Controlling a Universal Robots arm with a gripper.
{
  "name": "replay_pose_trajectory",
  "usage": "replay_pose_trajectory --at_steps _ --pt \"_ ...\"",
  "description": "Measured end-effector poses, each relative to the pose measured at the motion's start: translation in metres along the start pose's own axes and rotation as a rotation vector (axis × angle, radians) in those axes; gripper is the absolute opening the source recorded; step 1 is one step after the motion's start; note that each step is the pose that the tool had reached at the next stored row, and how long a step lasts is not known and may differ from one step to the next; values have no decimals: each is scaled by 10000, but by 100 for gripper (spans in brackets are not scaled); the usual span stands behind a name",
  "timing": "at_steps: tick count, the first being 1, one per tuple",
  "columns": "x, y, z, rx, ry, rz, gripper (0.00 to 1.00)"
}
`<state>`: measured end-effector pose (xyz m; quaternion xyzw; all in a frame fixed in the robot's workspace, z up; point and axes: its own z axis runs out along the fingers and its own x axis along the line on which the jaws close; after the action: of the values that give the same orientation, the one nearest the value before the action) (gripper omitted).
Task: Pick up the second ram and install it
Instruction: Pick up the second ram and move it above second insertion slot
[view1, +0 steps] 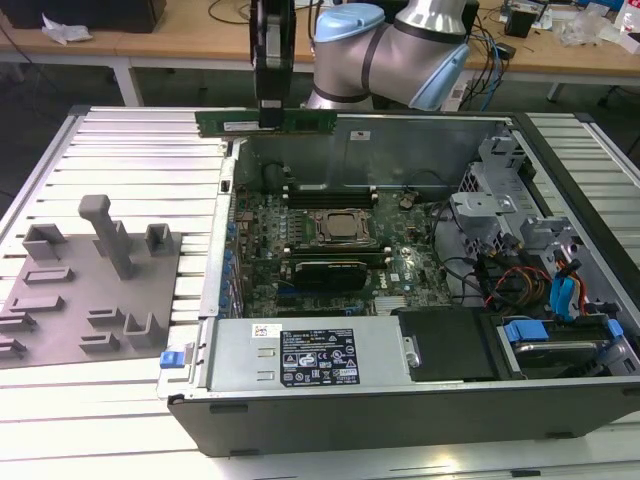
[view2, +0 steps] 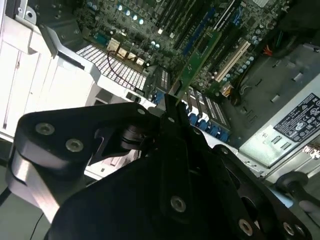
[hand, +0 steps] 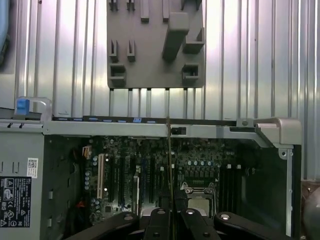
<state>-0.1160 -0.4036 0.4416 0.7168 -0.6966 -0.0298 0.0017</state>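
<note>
Exterior view: gripper (view1: 270, 108) has its fingers clamped on the middle of the second ram (view1: 310, 122), up over the far wall of the case (view1: 420, 140). Its long axis runs side to side, roughly parallel to the motherboard slots (view1: 330, 195) lower down, toward the camera.

Grey holder tray (view1: 75, 322) lay on the ribbed tabletop (view1: 130, 150) beside an open computer case (view1: 400, 420). Power supply (view1: 300, 355) sat inside; coloured cables (view1: 530, 280), possibly drive leads, lay nearby.
</note>
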Motion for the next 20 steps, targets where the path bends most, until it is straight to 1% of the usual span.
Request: replay_pose_trajectory --at_steps 1,3,8,13,15,17,20 --pt "-3 -23 12 -9 -1 0 14" --pt "-19 -111 45 -45 -1 3 14" --pt "-26 -238 80 -70 -2 2 14" --pt "-25 -391 145 -103 -3 5 14" --pt "-24 -473 178 -122 -4 4 14" --pt "-24 -507 192 -127 -5 5 14" --pt "-23 -584 218 -133 -4 5 14"
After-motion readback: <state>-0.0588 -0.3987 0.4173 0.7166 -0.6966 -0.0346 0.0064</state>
